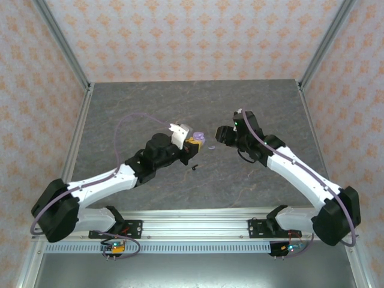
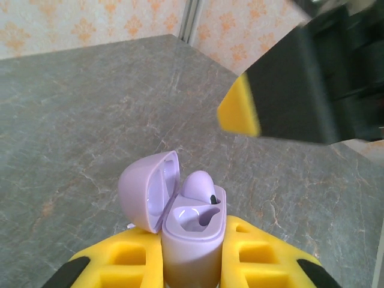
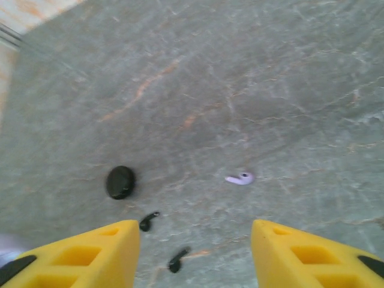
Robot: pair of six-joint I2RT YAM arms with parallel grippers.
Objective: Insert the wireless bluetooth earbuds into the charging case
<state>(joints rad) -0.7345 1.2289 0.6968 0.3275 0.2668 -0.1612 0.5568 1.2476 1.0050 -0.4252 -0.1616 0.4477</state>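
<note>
Left claw (image 2: 192,261) clamps the open lavender case (image 2: 189,240) upright, with one lavender earbud (image 2: 201,186) seated inside. Right claw (image 3: 195,252) gapes wide, holding nothing, over the table (image 3: 252,72). Below it lie a loose lavender earbud (image 3: 240,178), two black earbuds (image 3: 148,221) and a shut black case (image 3: 120,182).

The left arm (image 1: 96,186) and right arm (image 1: 300,174) share white shell links joined by bulky, rounded black joints. A thin lavender cable (image 1: 129,120) trails along each. The left gripper (image 2: 192,264) and right gripper (image 3: 195,240) have yellow wedge-shaped fingers (image 3: 300,252) with rectangular cut-outs and yellow tips. Black base brackets (image 1: 123,228) sit on a silver slotted rail (image 1: 192,231).
</note>
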